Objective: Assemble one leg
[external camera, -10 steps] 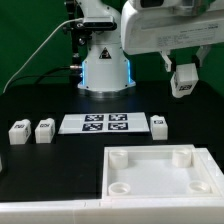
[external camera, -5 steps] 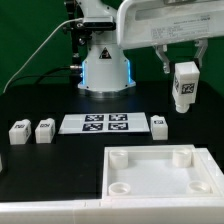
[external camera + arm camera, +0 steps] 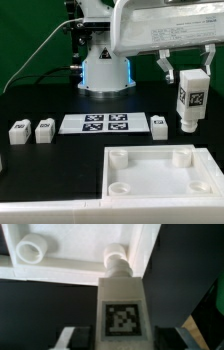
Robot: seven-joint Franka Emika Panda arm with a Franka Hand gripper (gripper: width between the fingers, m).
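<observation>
Leg point(image 3: 190, 100) lowered and turned upright since a second ago.
Gripper point(image 3: 187, 78) clamped on it; tray's corner socket point(image 3: 181, 155) lies just below: centre over it, then descend vertically.

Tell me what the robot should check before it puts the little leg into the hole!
1. Gripper holds the leg firmly: ok, the fingers clamp both sides.
2. Leg upright, peg end down: ok.
3. Leg hangs clear of the tray: ok, a gap shows.
4. Corner hole empty: ok.
5. Peg lined up exactly over that hole: cannot tell; the wrist view shows it close.
6. Spare legs out of the way: ok, probably; they sit back on the table.
</observation>
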